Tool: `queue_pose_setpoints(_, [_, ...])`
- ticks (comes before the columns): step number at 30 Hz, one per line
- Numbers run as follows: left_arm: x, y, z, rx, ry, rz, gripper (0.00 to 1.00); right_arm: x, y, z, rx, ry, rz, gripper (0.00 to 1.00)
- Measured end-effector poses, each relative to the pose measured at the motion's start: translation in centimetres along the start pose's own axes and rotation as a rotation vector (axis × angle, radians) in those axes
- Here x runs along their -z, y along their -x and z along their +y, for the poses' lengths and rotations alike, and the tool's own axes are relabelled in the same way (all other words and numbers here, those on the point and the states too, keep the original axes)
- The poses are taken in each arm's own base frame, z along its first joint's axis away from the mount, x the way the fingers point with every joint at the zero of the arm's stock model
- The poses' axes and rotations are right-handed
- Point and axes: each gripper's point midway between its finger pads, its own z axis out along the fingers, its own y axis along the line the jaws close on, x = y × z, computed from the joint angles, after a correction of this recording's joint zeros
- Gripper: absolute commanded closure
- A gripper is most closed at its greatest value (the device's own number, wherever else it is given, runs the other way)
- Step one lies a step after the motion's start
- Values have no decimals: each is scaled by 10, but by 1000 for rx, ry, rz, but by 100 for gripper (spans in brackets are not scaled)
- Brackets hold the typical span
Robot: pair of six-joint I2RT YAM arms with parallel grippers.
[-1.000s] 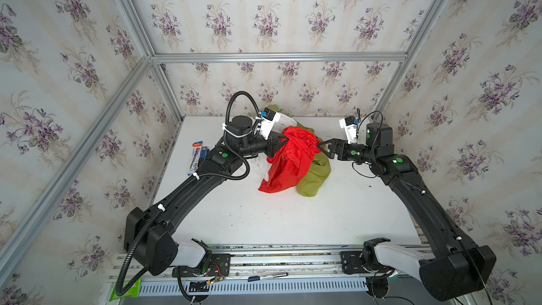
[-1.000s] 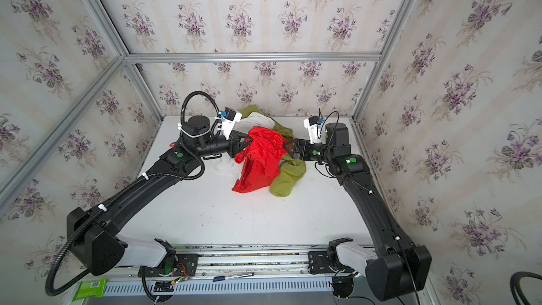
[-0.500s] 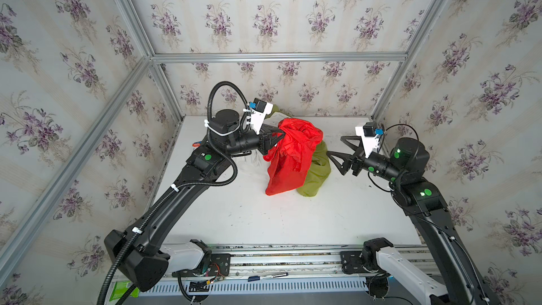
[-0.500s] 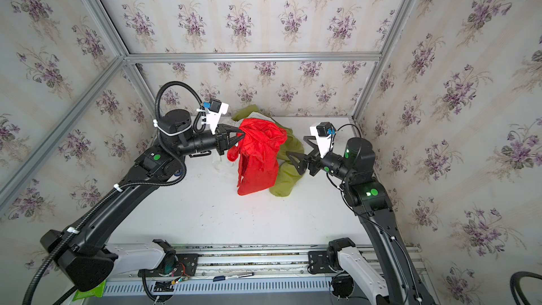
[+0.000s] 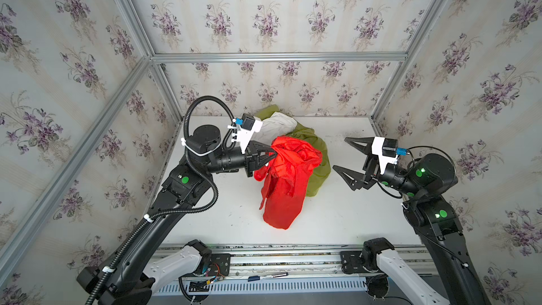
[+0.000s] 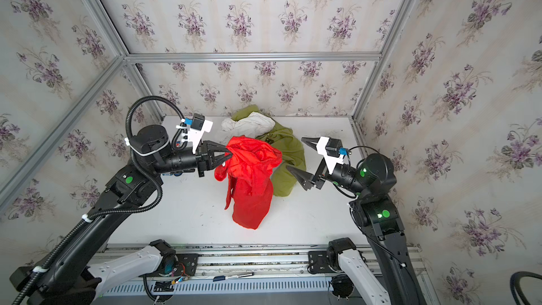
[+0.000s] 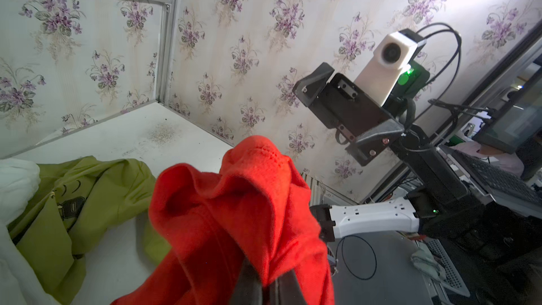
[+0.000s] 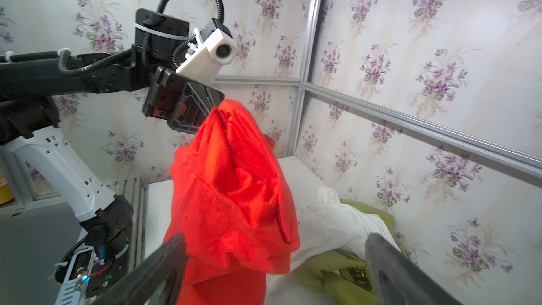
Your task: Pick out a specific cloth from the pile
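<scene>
1. White tabletop (image 5: 223,215), filling the middle.
2. Pile (image 5: 297,134), upper centre: crumpled olive-green cloth (image 5: 319,168) with small unreadable black print (image 7: 69,205), soft white cloth (image 5: 275,126).
3. Bright red thin cloth (image 5: 286,189), centre, hanging pinched in black left gripper (image 5: 271,155).
4. Black right gripper (image 5: 340,153), centre right, spread wide, empty.

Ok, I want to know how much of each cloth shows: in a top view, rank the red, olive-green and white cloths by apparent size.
Largest: red cloth, though it hangs nearer the camera, which flatters it.
Middle: olive-green cloth, partly hidden behind the red.
Smallest: white cloth.
</scene>
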Motion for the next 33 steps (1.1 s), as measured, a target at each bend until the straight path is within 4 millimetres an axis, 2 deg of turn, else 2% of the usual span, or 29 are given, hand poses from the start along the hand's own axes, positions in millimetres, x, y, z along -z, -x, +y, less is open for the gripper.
queue_pose_setpoints(4, [6, -20, -2, -58, -4, 23, 100, -2, -5, 4, -14, 29, -9, 6])
queue_pose_setpoints(8, [8, -30, -3, -117, -14, 34, 100, -4, -8, 10, -26, 70, -17, 6])
queue_pose_setpoints(14, [11, -54, 0, -200, -10, 61, 100, -11, -22, 17, -56, 114, -3, 7])
queue_pose_setpoints(17, [8, -60, 7, -228, 5, 72, 100, -16, -30, 21, -75, 144, 13, 7])
queue_pose_setpoints(24, [-10, -58, 22, -257, -6, 82, 100, -25, -53, 36, -67, 205, 75, 6])
queue_pose_setpoints(27, [-11, -70, 26, -252, -6, 95, 100, -27, -64, 38, -57, 204, 106, 7])
queue_pose_setpoints(33, [-4, -110, 35, -212, 29, 136, 100, -29, -90, 45, -48, 228, 183, 10])
